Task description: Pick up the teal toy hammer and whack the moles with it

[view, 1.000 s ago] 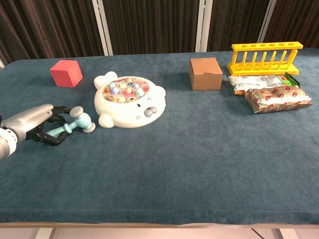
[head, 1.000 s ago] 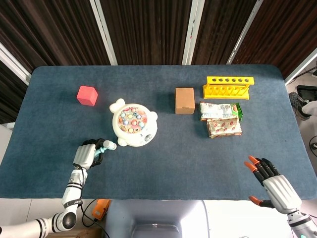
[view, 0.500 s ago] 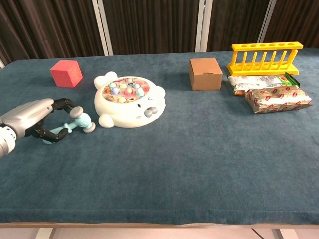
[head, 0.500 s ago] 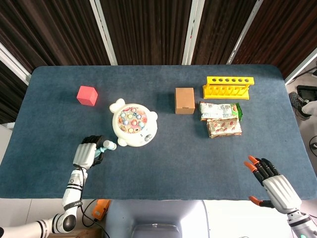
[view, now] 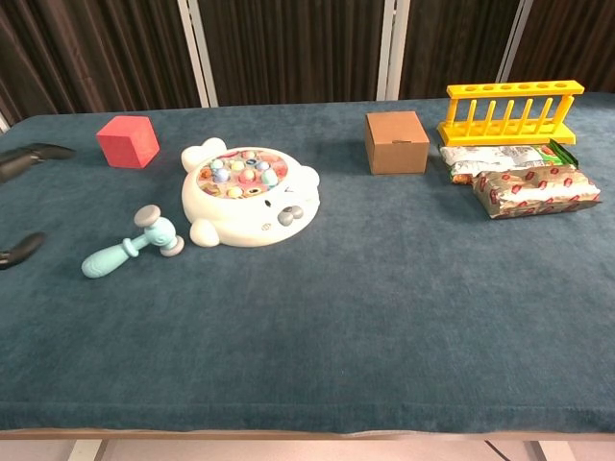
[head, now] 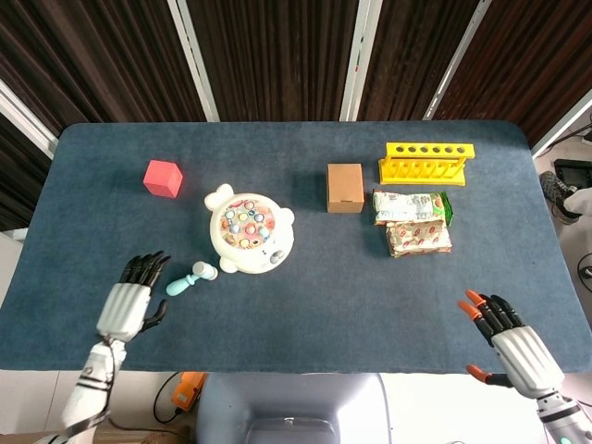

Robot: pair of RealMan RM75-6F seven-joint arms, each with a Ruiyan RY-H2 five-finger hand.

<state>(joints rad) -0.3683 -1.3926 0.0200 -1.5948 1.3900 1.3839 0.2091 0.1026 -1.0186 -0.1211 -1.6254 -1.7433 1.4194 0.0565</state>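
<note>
Hammer (head: 191,277) down on the blue surface (head: 314,296), that's the story from the head view: the teal toy hammer lies flat, pale head just beside the white mole game (head: 249,231), handle trailing away toward the near-left. Left robot hand (head: 129,301) sits a little to the left of it and clear of it, fingers spread, holding nothing. Right robot hand (head: 507,340) is far over at the near-right corner, fingers fanned out, empty too, well apart from everything. Looks like a light, hollow plastic toy, stiff and smooth, so I'd expect it to skid on the cloth if nudged; the handle's bulbed tail end is the place to wrap, leaving the head free to swing. A red cube (head: 163,178) sits behind the left side; brown box (head: 345,188), yellow rack (head: 426,163) and snack packets (head: 413,222) are off to the right, out of the way. Down to the chest view now: the hammer (view: 133,242) lies tilted across the cloth, head touching or almost touching the game's (view: 250,196) near-left paw, handle end pointing left. Only dark fingertips (view: 21,250) of the left robot hand poke in at the left edge, apart from the handle. Right robot hand doesn't appear here at all. Colourful moles sit waiting, unwhacked.
</note>
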